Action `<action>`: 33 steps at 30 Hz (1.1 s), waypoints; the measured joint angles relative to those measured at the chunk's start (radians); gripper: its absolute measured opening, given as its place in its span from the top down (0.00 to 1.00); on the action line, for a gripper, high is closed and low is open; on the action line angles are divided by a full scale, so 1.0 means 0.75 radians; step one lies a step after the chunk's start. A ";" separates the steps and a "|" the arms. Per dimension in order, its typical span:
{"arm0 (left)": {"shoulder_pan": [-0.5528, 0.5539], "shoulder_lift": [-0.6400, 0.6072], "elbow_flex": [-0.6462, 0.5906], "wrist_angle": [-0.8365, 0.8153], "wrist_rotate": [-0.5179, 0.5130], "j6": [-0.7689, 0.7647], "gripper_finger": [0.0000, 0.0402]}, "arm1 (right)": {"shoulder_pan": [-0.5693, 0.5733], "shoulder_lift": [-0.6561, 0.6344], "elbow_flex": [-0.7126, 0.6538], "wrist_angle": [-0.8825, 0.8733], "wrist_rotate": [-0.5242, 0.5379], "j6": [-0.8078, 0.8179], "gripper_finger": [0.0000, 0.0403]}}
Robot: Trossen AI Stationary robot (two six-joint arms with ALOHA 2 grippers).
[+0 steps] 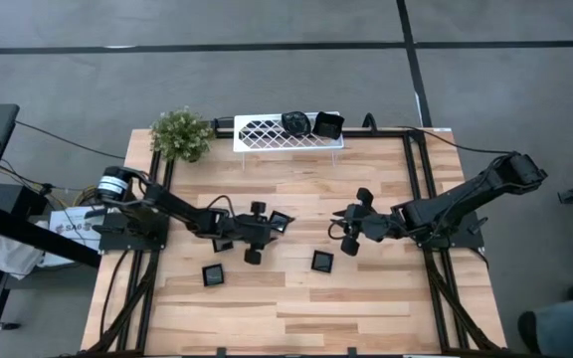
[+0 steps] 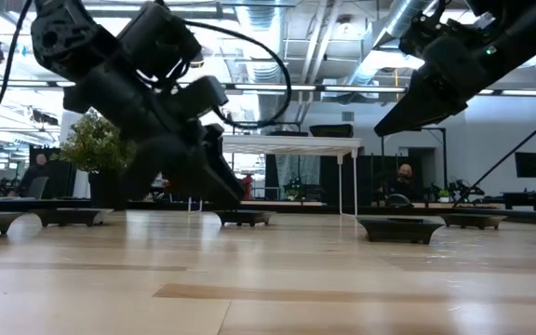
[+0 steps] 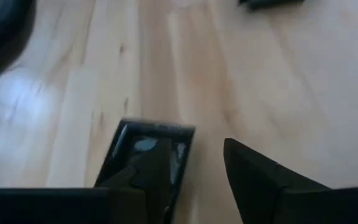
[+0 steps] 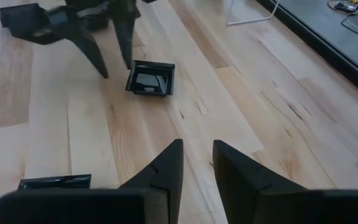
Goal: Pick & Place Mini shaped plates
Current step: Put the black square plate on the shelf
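The mini shaped plates are small glossy black dishes. One square plate (image 1: 280, 221) (image 3: 132, 144) (image 4: 151, 79) lies flat on the table just beyond my left gripper (image 1: 264, 232) (image 3: 194, 149), which is open. One of its fingers stands in front of the plate's near edge; I cannot tell whether it touches. Two more plates (image 1: 213, 274) (image 1: 322, 261) lie flat nearer the near edge. Another two (image 1: 293, 121) (image 1: 327, 124) sit on the white lattice rack (image 1: 262, 132). My right gripper (image 1: 338, 224) (image 4: 197, 149) hovers open, a little to the right of the table's middle, facing the left gripper.
A potted plant (image 1: 181, 134) stands at the far left corner, beside the rack along the far edge. Black frame rails (image 1: 414, 189) run down both table sides. Bare wood (image 1: 296, 308) stretches along the near edge. In the low view a person (image 2: 404, 175) sits far behind the table.
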State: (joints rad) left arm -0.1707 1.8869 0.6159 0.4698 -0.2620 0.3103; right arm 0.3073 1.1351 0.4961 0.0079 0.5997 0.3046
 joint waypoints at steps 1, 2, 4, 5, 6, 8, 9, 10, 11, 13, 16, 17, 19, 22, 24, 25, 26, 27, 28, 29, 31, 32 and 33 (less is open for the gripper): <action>0.006 0.006 -0.001 0.001 -0.018 0.000 0.63 | 0.000 0.000 0.000 0.000 0.000 0.000 0.80; 0.009 0.008 -0.001 0.004 -0.027 0.000 0.63 | 0.000 0.000 0.000 0.000 0.000 0.000 0.80; 0.014 0.008 0.000 0.005 -0.033 0.000 0.63 | 0.000 0.000 0.000 0.000 0.000 0.000 0.80; 0.014 0.008 0.000 0.004 -0.034 0.004 0.63 | 0.000 0.000 0.000 0.000 0.000 0.000 0.80; 0.015 0.008 0.000 0.001 -0.034 0.021 0.63 | 0.000 0.000 0.000 0.000 0.000 0.000 0.80; 0.020 0.008 0.000 -0.029 -0.034 0.059 0.63 | 0.000 0.000 0.000 0.000 0.000 0.000 0.80; 0.021 0.008 -0.001 -0.047 -0.034 0.065 0.63 | 0.000 0.000 0.000 0.000 0.000 0.000 0.80; 0.021 0.008 -0.006 -0.049 -0.035 0.066 0.63 | 0.000 0.000 0.000 0.000 0.000 0.001 0.80; 0.022 0.008 -0.008 -0.048 -0.035 0.066 0.63 | 0.000 0.000 0.000 0.000 0.000 0.001 0.80; 0.021 0.008 -0.008 -0.047 -0.035 0.066 0.63 | 0.000 0.000 0.000 0.000 0.000 0.001 0.80; 0.021 0.008 -0.009 -0.047 -0.034 0.068 0.63 | 0.000 0.000 0.000 0.000 0.000 0.001 0.80; 0.021 0.008 -0.009 -0.047 -0.034 0.068 0.63 | 0.000 0.000 0.000 0.000 0.000 0.001 0.80; 0.021 0.008 -0.009 -0.047 -0.025 0.066 0.63 | 0.000 0.000 0.000 0.000 0.000 0.001 0.80; 0.021 0.008 -0.009 -0.047 -0.010 0.066 0.64 | 0.000 0.000 0.000 0.000 0.000 0.001 0.80; 0.023 0.008 -0.009 -0.047 -0.008 0.066 0.65 | 0.000 0.000 0.000 0.000 0.000 0.001 0.80; 0.027 0.008 -0.009 -0.047 -0.009 0.067 0.65 | 0.000 0.000 0.000 0.000 0.000 0.002 0.80; 0.029 0.008 -0.009 -0.047 -0.009 0.068 0.66 | 0.000 0.000 0.000 0.000 0.000 0.001 0.80; 0.031 0.008 -0.009 -0.047 -0.010 0.068 0.67 | 0.000 0.000 0.000 0.000 0.000 0.002 0.80; 0.031 0.008 -0.009 -0.047 -0.012 0.068 0.68 | 0.000 0.000 0.000 0.000 0.000 0.002 0.80; 0.034 0.008 -0.009 -0.047 -0.018 0.069 0.68 | 0.000 0.000 0.000 0.000 0.000 0.002 0.80; 0.035 0.008 -0.009 -0.047 -0.025 0.069 0.71 | 0.000 0.000 0.000 0.000 0.000 0.002 0.80; 0.036 0.008 -0.009 -0.047 -0.026 0.069 0.72 | 0.000 0.000 0.000 0.000 0.000 0.003 0.80; 0.036 0.008 -0.009 -0.048 -0.027 0.069 0.73 | 0.000 0.000 0.000 0.000 0.000 0.003 0.80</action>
State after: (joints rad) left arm -0.1436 1.8927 0.6094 0.4339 -0.2821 0.3622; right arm 0.3073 1.1351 0.4961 0.0082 0.5995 0.3070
